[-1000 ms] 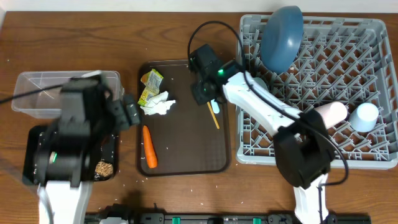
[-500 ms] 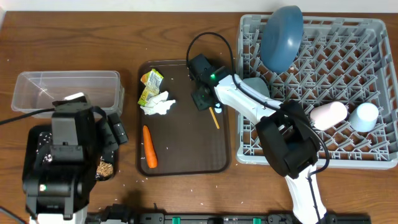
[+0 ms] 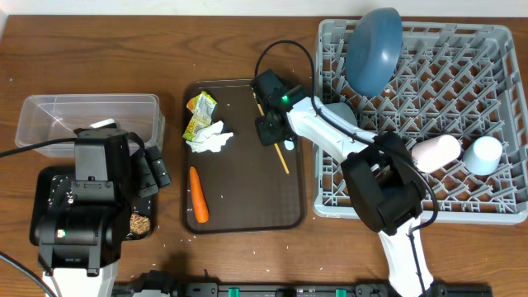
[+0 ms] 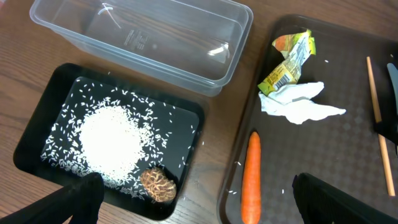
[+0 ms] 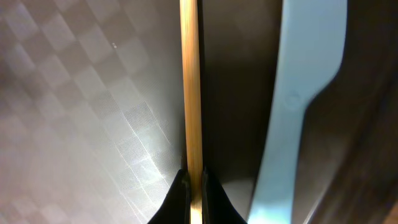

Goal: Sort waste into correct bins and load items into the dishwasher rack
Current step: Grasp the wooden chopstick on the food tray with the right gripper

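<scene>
Starting big: the dishwasher rack [image 3: 462, 91] fills the table [image 3: 82, 49] at 3 o'clock, with the dark blue plate [image 3: 373, 49], pink cup [image 3: 436, 150] and light blue cup [image 3: 485, 153] in it. The serving tray [image 3: 247, 198] in the middle holds the carrot [image 3: 197, 195], tissue [image 3: 210, 139] and wrapper [image 3: 199, 114].

At its 1 o'clock, the right gripper [image 5: 191, 186] has its jaws pinched together on one chopstick [image 5: 191, 93]. The light blue utensil [image 5: 298, 106] lies just beside it.

Our worry is that the stick is thin and smooth, so it could swivel or slide out on the lift, or drop through the rack's grid. We'd also watch for bumping the utensil.

The left gripper [image 3: 151, 172] hangs at 9 o'clock by the clear box [image 4: 143, 37] and black tray [image 4: 46, 106], jaws wide apart and empty.
</scene>
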